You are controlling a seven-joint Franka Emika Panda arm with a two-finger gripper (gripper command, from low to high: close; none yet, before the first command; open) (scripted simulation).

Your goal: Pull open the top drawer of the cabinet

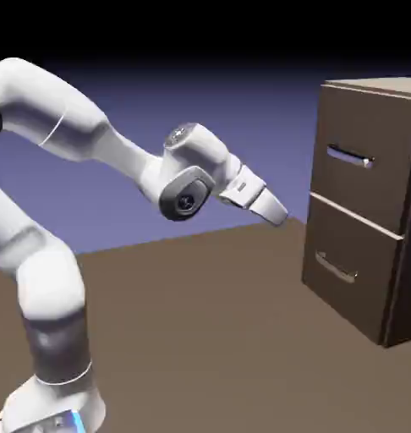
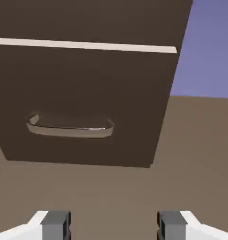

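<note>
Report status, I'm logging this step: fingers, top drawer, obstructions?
Fingers open, holding nothing. Top drawer shut, handle untouched. Nothing visible blocking.

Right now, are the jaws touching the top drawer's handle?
Apart. The exterior view shows backdrop between the jaws and the top drawer's silver bar handle.

No readable text, label, brand, number or sign shows in either view.
</note>
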